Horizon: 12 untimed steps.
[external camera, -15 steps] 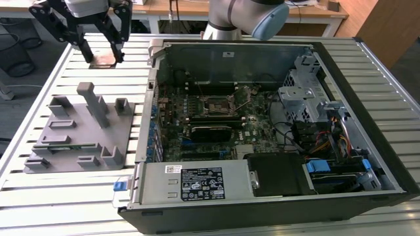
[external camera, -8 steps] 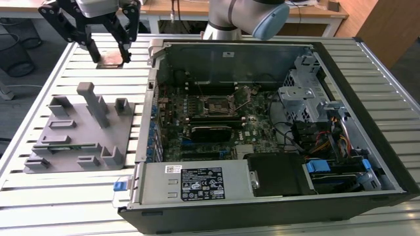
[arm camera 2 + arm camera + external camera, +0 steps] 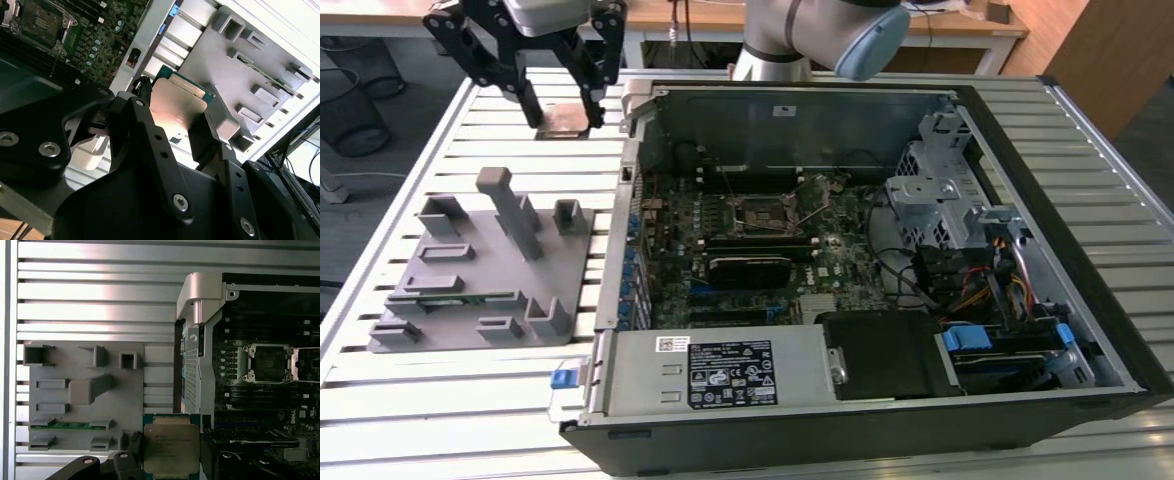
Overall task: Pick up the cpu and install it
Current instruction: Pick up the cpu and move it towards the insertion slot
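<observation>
Over the slatted metal table (image 3: 454, 420) beside the open computer case (image 3: 854, 440), jaws clamped on the cpu (image 3: 171, 449).

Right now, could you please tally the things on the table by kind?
cpu: 1, held in the gripper
memory stick: 1, lying in the fixture
fixture: 1, grey
case: 1, open
Total: 4
</observation>
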Tool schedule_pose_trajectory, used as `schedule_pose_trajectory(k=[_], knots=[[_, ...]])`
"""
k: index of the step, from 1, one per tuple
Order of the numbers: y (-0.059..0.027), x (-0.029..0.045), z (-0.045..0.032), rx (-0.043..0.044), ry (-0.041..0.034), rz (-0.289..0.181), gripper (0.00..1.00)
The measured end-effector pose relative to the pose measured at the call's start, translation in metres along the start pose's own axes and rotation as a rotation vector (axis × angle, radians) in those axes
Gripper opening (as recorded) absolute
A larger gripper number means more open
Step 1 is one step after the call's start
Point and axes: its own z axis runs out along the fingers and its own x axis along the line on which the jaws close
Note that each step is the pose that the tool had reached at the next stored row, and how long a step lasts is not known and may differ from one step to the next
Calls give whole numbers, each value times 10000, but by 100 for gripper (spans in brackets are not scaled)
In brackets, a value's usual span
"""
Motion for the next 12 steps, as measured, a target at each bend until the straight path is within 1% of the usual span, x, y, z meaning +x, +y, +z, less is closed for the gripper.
schedule_pose_trajectory(k=[12], knots=[[0,-252,5,1,1,0,54]])
